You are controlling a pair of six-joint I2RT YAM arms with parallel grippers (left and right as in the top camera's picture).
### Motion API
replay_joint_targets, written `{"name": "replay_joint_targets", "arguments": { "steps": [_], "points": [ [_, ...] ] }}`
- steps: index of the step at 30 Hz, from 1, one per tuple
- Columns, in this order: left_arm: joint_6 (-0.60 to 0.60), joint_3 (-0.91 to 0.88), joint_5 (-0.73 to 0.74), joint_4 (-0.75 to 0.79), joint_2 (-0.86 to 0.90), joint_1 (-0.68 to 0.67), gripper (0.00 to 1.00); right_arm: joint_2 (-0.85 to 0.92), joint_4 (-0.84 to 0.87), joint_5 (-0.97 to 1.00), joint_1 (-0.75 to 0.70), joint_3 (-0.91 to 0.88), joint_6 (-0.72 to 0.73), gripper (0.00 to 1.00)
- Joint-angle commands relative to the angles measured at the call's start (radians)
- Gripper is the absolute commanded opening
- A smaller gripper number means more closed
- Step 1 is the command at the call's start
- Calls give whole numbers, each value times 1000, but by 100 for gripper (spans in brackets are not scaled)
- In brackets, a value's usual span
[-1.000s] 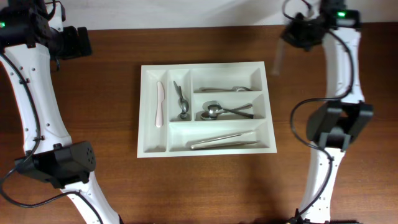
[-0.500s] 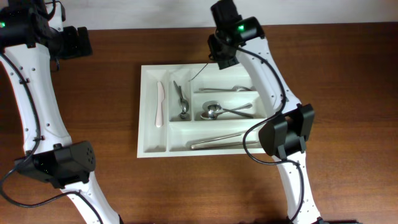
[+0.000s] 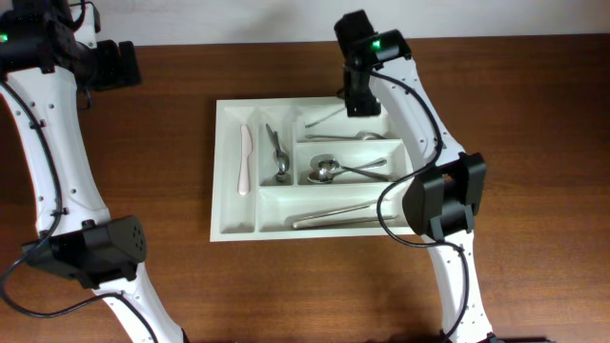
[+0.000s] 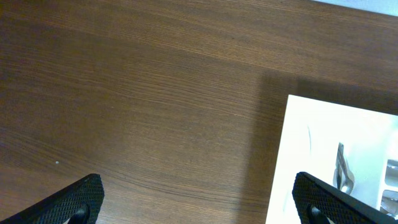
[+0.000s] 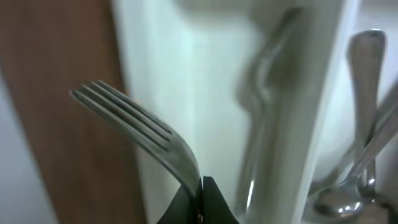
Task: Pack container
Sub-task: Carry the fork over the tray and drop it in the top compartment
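Table (image 3: 162, 143): dark wood, and the overhead view shows no loose cutlery on it. Container (image 3: 238, 211): white, sits mid-table a little toward the far edge, between the two arms.

You already have something in all five compartments:
- white knife (image 3: 245, 159) in the left narrow slot
- metal utensil (image 3: 278, 158) in the next narrow slot
- long metal pieces (image 3: 343, 215) in the near wide bay
- spoons (image 3: 329, 171) in the middle bay
- one steel piece (image 3: 360, 137) in the far bay

Left gripper (image 4: 199, 208): jaws spread wide, holding nothing, over bare wood off the container's far-left corner.

Right gripper (image 5: 200, 198): jaws clamped on a fork (image 5: 140, 127) below its tines, poised over the far bay and not yet released.

Judgement: your packing looks nearly done. What is left is to lower and let go of this fork.
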Motion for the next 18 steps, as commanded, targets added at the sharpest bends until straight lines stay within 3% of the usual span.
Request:
{"name": "replay_joint_targets", "arguments": {
  "steps": [1,8,16,17,18],
  "points": [
    [-6,6,4,0,-13,4,99,15,10,27,-3,-59,94,4],
    [-6,6,4,0,-13,4,99,16,41,26,-5,-92,193,4],
    [-6,6,4,0,-13,4,99,18,93,27,-30,-161,198,4],
    [-6,6,4,0,-13,4,99,18,98,27,-34,-165,198,4],
    [-6,6,4,0,-13,4,99,18,107,27,-41,-167,198,11]
  ]
}}
